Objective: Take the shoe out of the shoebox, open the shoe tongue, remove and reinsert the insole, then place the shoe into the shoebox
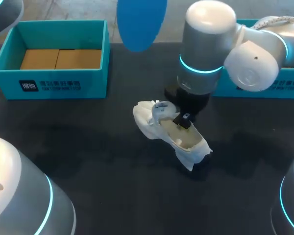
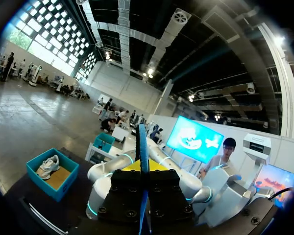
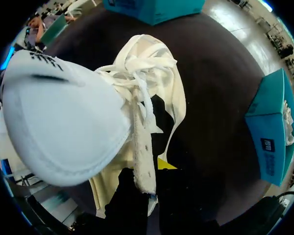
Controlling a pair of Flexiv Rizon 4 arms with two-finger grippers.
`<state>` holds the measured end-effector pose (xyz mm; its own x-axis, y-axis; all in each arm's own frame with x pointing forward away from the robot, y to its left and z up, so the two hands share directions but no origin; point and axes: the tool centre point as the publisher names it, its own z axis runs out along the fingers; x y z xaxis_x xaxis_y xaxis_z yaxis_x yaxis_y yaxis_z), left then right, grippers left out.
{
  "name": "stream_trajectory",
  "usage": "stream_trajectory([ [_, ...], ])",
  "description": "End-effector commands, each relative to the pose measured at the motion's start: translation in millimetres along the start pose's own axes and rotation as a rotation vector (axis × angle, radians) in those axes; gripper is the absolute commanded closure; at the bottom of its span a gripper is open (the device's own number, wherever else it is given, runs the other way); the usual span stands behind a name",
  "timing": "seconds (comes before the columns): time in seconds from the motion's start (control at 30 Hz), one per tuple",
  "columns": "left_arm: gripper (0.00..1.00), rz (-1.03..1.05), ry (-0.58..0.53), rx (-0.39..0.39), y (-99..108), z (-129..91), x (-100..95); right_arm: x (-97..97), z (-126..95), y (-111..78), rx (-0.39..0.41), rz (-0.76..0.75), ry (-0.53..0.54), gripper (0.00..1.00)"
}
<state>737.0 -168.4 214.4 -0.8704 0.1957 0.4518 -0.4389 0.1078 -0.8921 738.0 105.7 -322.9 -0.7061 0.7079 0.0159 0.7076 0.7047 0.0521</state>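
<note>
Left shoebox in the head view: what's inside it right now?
The shoebox holds only two brown cardboard pieces side by side on its floor; the shoe lies out on the table. The floor strip behind its near wall is hidden.

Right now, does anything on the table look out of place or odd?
The white shoe lies askew on the table outside the shoebox, laces loose, with the right gripper at its opening. Its blue insole is out, held up in the left gripper.
</note>
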Motion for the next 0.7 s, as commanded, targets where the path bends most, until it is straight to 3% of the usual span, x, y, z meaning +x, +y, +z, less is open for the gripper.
stream_trajectory([
  [0.03, 1.0, 0.0, -0.001, -0.003, -0.7, 0.4, -0.2, 3.8, -4.1, -10.6, -0.036, 0.068, -0.005, 1.0],
  [0.27, 1.0, 0.0, -0.001, -0.003, -0.7, 0.4, -0.2, 10.9, -5.1, -12.1, -0.052, 0.216, -0.001, 1.0],
  [0.5, 1.0, 0.0, -0.001, -0.003, -0.7, 0.4, -0.2, 15.6, -5.1, -9.6, 0.001, 0.367, 0.014, 1.0],
  [0.7, 1.0, 0.0, -0.001, -0.003, -0.7, 0.4, -0.2, 24.4, 1.0, -14.4, -0.028, 0.494, 0.051, 1.0],
])
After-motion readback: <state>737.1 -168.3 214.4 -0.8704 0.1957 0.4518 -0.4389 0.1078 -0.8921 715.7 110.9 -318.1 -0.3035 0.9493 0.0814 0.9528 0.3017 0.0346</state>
